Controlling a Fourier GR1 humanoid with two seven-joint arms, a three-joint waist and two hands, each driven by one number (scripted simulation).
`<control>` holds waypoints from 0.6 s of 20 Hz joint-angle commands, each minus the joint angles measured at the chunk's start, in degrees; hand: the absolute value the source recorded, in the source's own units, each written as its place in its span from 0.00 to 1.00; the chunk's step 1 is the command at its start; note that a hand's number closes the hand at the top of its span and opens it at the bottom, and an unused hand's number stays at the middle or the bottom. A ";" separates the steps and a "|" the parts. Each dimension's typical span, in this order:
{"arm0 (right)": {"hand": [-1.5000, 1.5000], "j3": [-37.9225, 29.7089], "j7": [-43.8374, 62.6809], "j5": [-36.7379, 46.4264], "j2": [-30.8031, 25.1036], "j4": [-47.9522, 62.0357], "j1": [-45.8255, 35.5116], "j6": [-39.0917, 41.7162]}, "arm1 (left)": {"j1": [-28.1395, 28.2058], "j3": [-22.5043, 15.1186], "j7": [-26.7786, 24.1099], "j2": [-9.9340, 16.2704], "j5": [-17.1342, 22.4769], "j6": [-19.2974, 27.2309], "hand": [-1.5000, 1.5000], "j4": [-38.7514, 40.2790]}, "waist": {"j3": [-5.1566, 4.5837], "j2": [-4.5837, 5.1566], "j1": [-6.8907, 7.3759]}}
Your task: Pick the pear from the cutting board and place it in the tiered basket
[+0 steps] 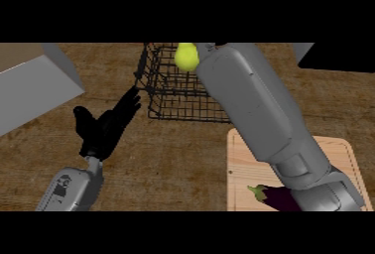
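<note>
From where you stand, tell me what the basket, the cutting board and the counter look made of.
The tiered basket looks like thin black metal wire: an open grid you can see through, matte. The cutting board looks like pale wood, smooth, with faint straight grain. The counter appears to be darker brown wood or a wood-look surface, with streaky grain.

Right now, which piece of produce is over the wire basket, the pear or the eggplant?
The pear: yellow-green, at the top of the view above the black wire basket, beside the right forearm. The dark purple eggplant lies on the cutting board.
</note>
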 commanded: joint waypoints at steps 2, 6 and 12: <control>0.00 1.75 -12.01 -9.01 0.04 8.52 -2.51 -7.75 | 0.11 0.02 -0.05 0.46 -0.49 -0.52 0.50 -0.97 | 0.00 0.04 0.50; 0.00 2.93 -16.63 -10.45 0.04 11.72 -7.09 -14.31 | -0.58 -1.31 0.10 -2.41 -2.07 2.12 0.50 -0.56 | -0.03 -0.01 0.18; 0.00 1.02 -15.55 -10.23 0.04 17.16 -9.16 -26.41 | 1.78 -0.65 -1.36 -1.74 -2.49 1.47 0.50 0.41 | -0.02 -0.44 -1.75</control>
